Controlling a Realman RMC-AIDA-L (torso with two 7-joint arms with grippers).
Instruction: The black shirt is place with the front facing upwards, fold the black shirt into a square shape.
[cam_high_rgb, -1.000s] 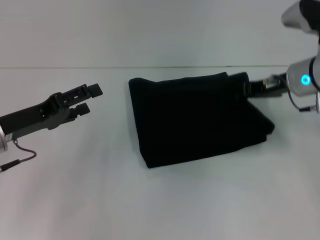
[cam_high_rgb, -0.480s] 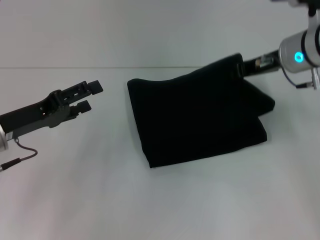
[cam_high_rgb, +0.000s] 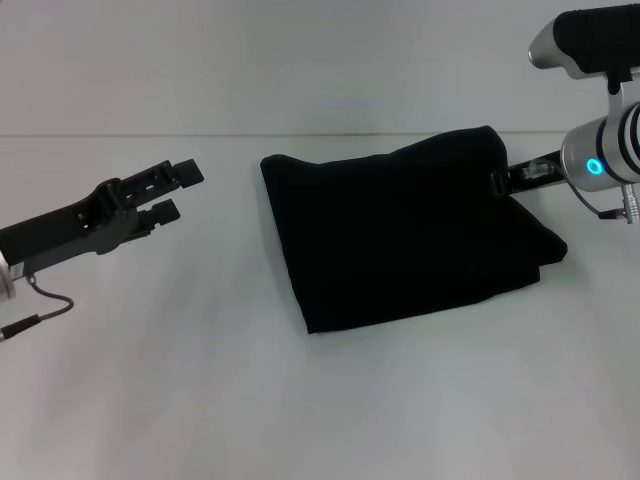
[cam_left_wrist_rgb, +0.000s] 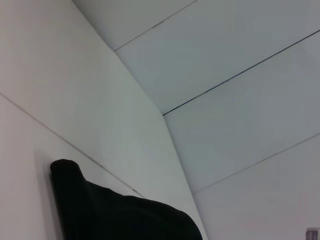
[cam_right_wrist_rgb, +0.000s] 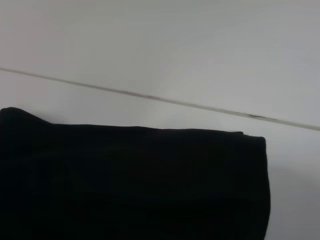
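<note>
**Item:** black shirt (cam_high_rgb: 400, 235). Folded into a compact, roughly rectangular bundle, lying mid-surface, slightly right of centre. Far right corner raised and bunched where the right claw meets it; rest lies flat. No lettering visible, so printed front is folded inside or under.

**Right claw** (cam_high_rgb: 497, 180): at shirt's far right corner, tips buried in cloth. Appears clamped on that corner, since the cloth peaks up there.

**Left claw** (cam_high_rgb: 170, 192): off to the left, well apart from shirt, hovering above white surface (cam_high_rgb: 300, 400); fingers parted, holding nothing.

**Change vs. 1 s ago:** corner was lifted higher half a sec ago, now lower again and drawn rightward; whole bundle has slid a little right, near right edge bulging out further. Left arm hasn't moved.

**Meaning for task (judgement):** folding looks nearly done; right arm seems to be tugging or straightening the last corner. Shape is skewed, not yet a clean square. Risk: further pull drags or unfolds layers.
</note>
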